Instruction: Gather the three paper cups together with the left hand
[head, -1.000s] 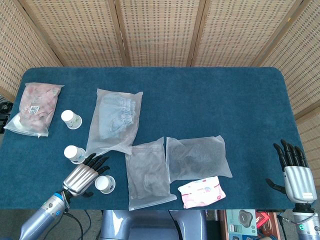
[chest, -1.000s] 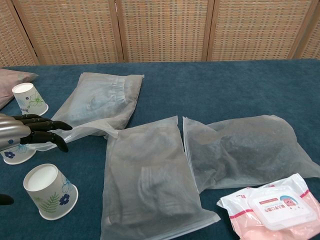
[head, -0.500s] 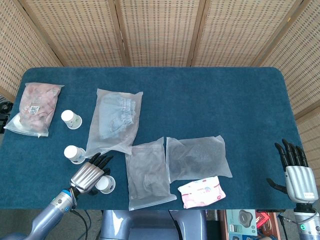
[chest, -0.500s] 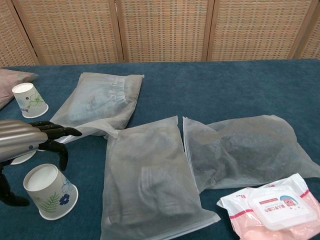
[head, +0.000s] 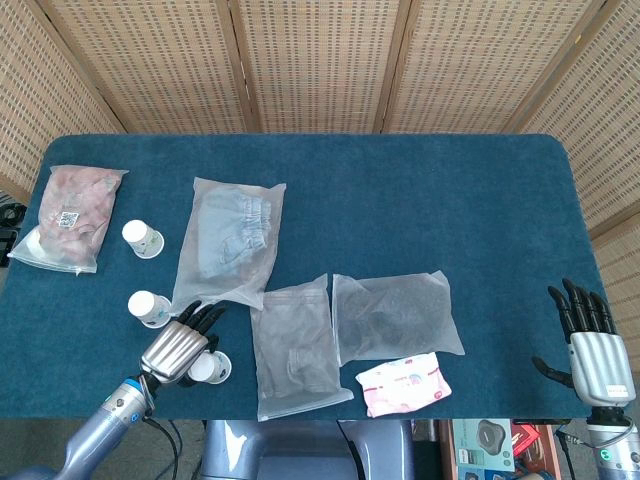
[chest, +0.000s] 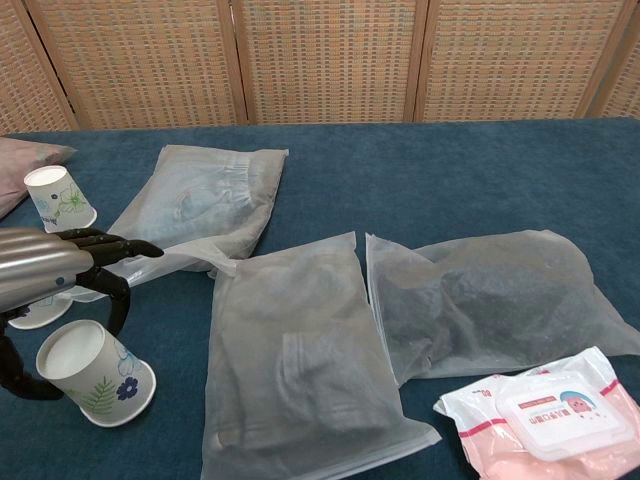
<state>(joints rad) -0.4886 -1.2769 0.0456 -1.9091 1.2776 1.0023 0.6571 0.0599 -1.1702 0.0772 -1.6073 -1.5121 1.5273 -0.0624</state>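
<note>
Three white paper cups with flower prints stand on the blue table (head: 400, 200). The far cup (head: 143, 239) (chest: 58, 197) sits beside a pink bag. The middle cup (head: 149, 308) (chest: 35, 315) is partly hidden behind my left hand in the chest view. The near cup (head: 212, 369) (chest: 95, 372) is tilted, sitting between the thumb and a curled finger of my left hand (head: 180, 345) (chest: 55, 265), which pinches it. The other fingers reach out past it. My right hand (head: 590, 340) hangs open off the table's right front corner, holding nothing.
A bag of pink items (head: 72, 215) lies at the far left. Three clear bags of clothing (head: 230, 240) (head: 295, 345) (head: 395, 315) lie across the middle. A pink wet-wipe pack (head: 405, 383) (chest: 545, 410) sits by the front edge.
My left hand has come down around the near cup, with the thumb and a finger closing on it. The cup has tipped and shifted slightly left. The right hand has stayed put.
</note>
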